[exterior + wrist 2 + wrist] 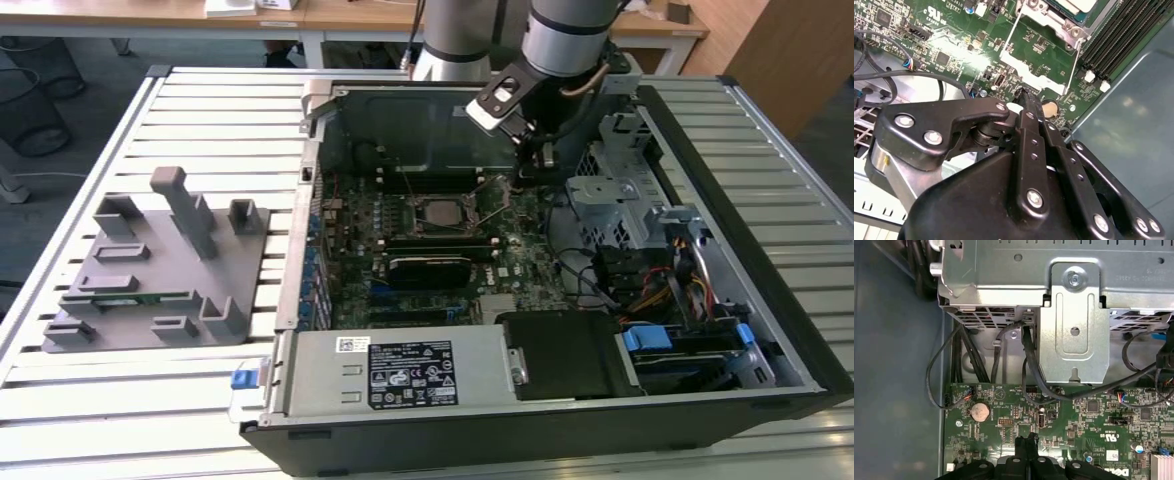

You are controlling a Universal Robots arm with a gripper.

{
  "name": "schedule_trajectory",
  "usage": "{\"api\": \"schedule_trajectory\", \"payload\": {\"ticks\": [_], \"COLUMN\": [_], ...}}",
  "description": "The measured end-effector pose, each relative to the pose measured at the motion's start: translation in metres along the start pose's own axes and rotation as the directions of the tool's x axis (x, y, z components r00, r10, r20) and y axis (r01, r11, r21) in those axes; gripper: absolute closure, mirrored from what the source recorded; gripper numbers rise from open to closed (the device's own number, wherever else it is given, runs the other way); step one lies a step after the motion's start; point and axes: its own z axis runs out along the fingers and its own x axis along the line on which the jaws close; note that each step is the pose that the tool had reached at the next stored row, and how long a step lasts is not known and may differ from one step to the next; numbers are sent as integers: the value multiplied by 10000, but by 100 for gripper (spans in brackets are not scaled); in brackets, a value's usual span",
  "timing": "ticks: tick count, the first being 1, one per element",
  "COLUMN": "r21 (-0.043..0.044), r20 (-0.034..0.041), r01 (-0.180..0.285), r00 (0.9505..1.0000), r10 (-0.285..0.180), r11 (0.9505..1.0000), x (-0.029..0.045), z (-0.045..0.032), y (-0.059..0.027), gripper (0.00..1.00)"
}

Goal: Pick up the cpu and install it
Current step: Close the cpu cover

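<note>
- One gripper (1026, 96), jaws pinched together and empty, hangs low over the motherboard (944, 45).
- The cpu (441, 211) sits in its socket, near the gripper.
- Likely best: press the wire lever (1073, 65) gently, avoiding nearby components.

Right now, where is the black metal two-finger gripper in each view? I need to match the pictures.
Exterior view: the black metal gripper is inside the open case, on the exterior view's right of the square socket.
Second wrist view: gripper tips are beside the round silver coin cell.
First wrist view: gripper tips are over the board, apart from the coin cell.
Shared landmark: the green circuit board.
</note>
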Motion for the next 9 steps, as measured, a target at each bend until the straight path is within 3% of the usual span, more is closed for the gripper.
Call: {"api": "schedule_trajectory", "payload": {"ticks": [6, 9], "r21": [-1, 0], "r20": [0, 3], "r01": [0, 1], "r00": [10000, 10000], "r10": [0, -1], "r11": [10000, 10000], "x": [-1, -1], "z": [57, 59], "y": [1, -38], "gripper": [89, 89]}}
